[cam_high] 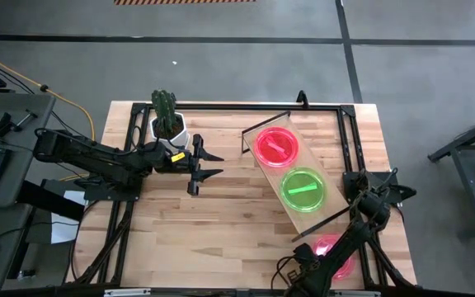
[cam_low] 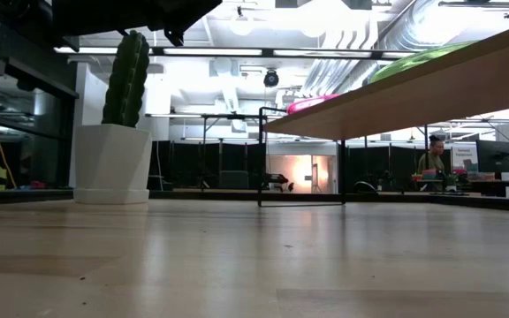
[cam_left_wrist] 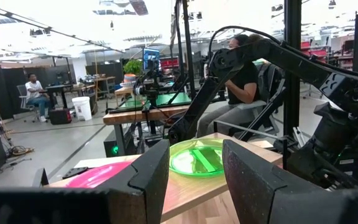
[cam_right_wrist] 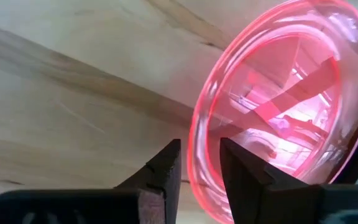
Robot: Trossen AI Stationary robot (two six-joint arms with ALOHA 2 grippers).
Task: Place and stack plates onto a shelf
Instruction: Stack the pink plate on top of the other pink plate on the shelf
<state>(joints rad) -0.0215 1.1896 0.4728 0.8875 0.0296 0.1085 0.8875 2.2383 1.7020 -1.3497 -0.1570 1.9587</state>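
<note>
A pink plate (cam_right_wrist: 278, 118) lies on the table just beside the shelf (cam_high: 291, 169), its rim between the right gripper's (cam_right_wrist: 199, 168) slightly parted fingers. The left gripper (cam_high: 206, 163) hangs open beside the shelf.

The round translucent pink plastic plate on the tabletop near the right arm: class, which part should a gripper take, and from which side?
Take the thin raised rim of the pink plate, coming down on its edge from above. The right gripper shows it: one finger inside the rim, one outside. The plate is shallow, offering nothing else to pinch.
</note>
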